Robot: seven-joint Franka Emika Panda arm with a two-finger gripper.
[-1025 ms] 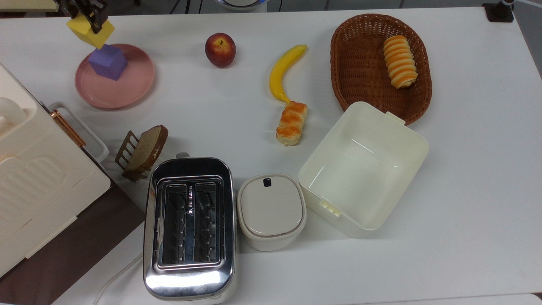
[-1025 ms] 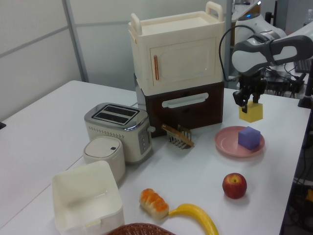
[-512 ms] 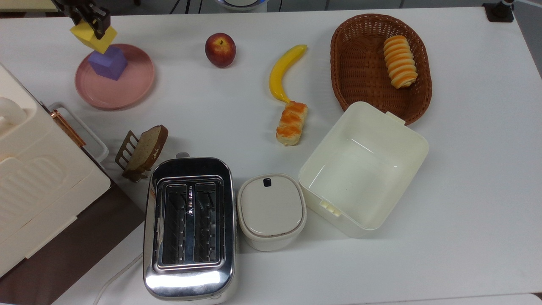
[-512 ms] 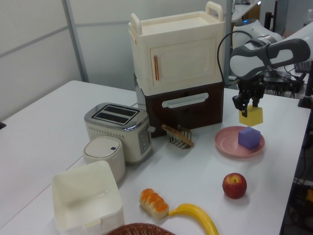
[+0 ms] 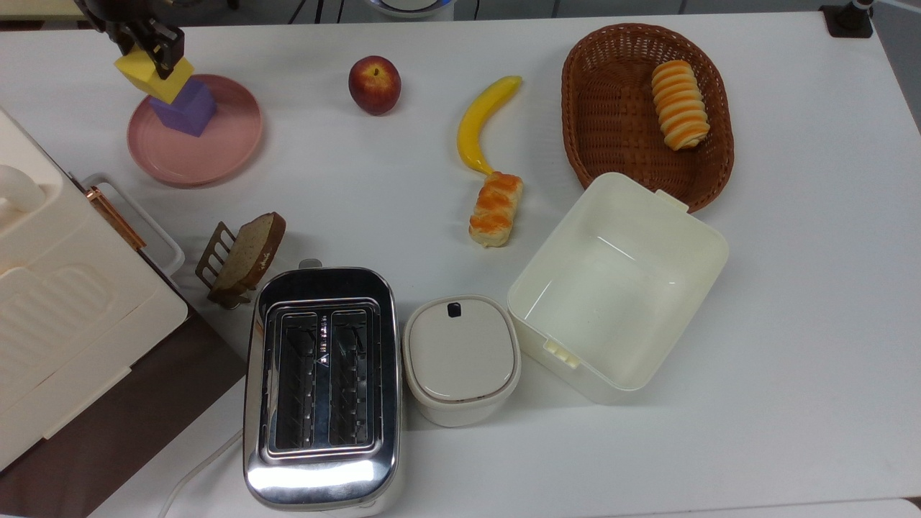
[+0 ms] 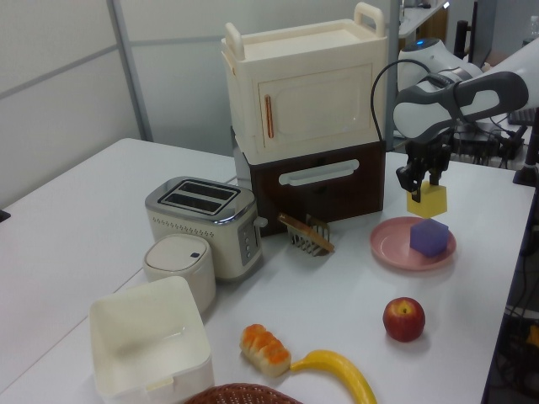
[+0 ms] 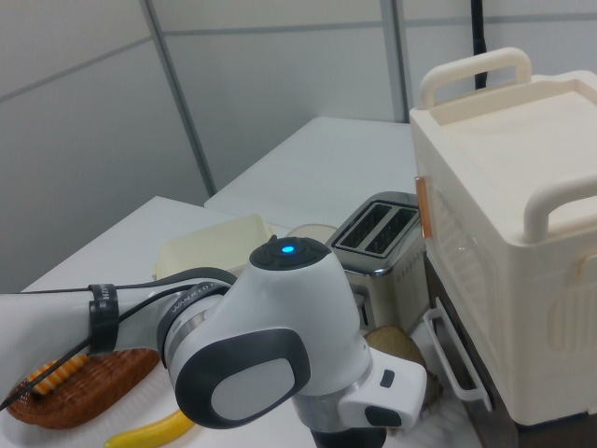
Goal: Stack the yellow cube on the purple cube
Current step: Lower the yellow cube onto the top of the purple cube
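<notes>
Yellow cube [image 5: 153, 73] hangs clamped between the gripper's [image 5: 155, 52] two fingers, roughly level, directly over the purple cube [image 5: 184, 109]; from the left view a thin gap seems to separate the two blocks, though whether they touch is hard to settle. The purple cube [image 6: 429, 236] sits on the round pink plate [image 6: 389, 245], toward its right side in the left view. An apple [image 5: 374, 84] lies well apart on the white table [image 5: 791, 288], to the top view's right of the plate, with a banana [image 5: 481, 122] beyond it. A toaster [image 5: 321, 381] stands near the top view's bottom edge.
</notes>
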